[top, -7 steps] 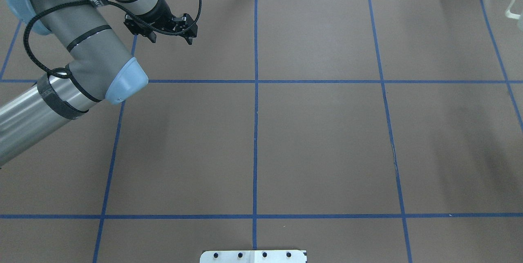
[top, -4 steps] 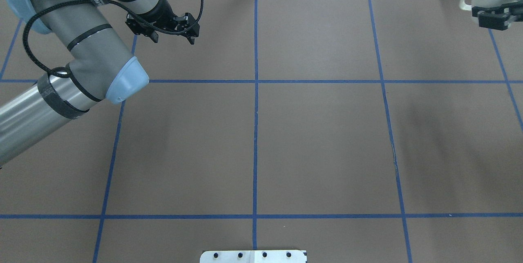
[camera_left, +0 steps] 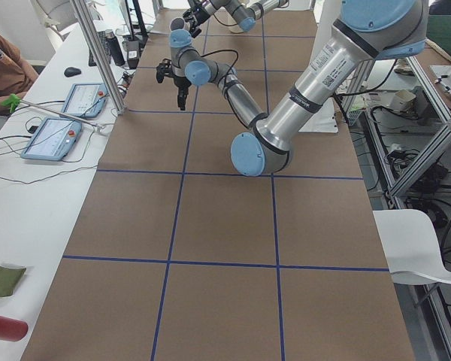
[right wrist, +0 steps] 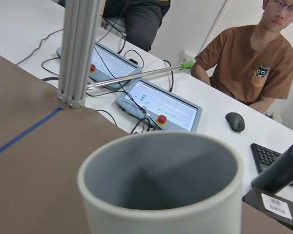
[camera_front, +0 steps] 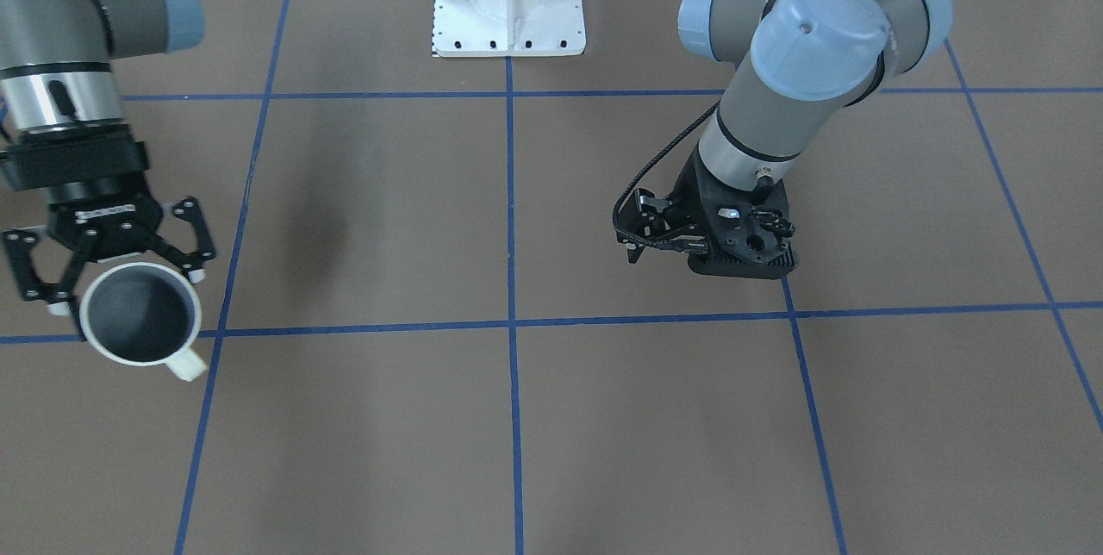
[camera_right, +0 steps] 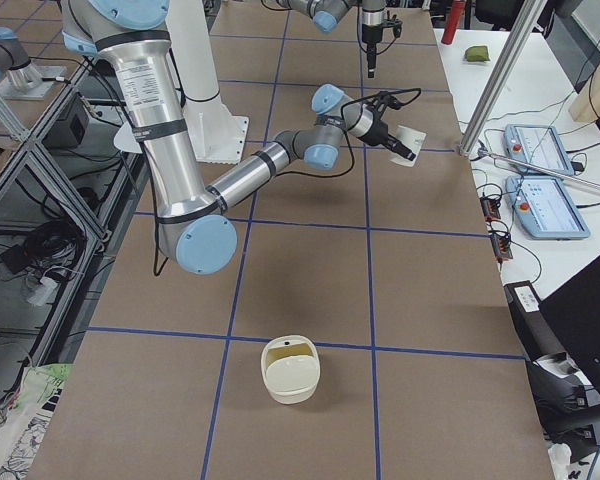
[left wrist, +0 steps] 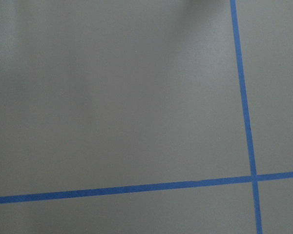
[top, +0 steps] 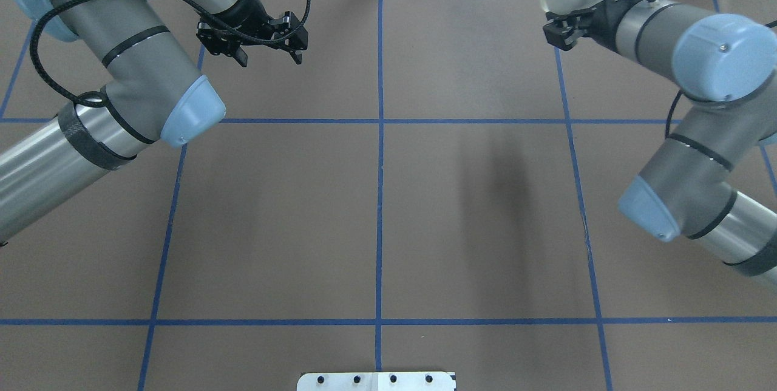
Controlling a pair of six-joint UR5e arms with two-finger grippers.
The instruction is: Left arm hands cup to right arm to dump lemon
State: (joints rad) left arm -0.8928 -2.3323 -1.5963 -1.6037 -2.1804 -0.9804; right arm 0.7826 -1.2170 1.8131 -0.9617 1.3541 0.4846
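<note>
One cup (camera_front: 140, 314) clamped in the right pincer (camera_front: 126, 290)

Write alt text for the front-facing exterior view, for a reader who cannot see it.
The robot's right claw, at the view's left, grips a white cup, its grey inside facing the camera with no lemon showing. The left claw, at the view's right, hangs empty over the brown table marked with blue tape lines.
</note>
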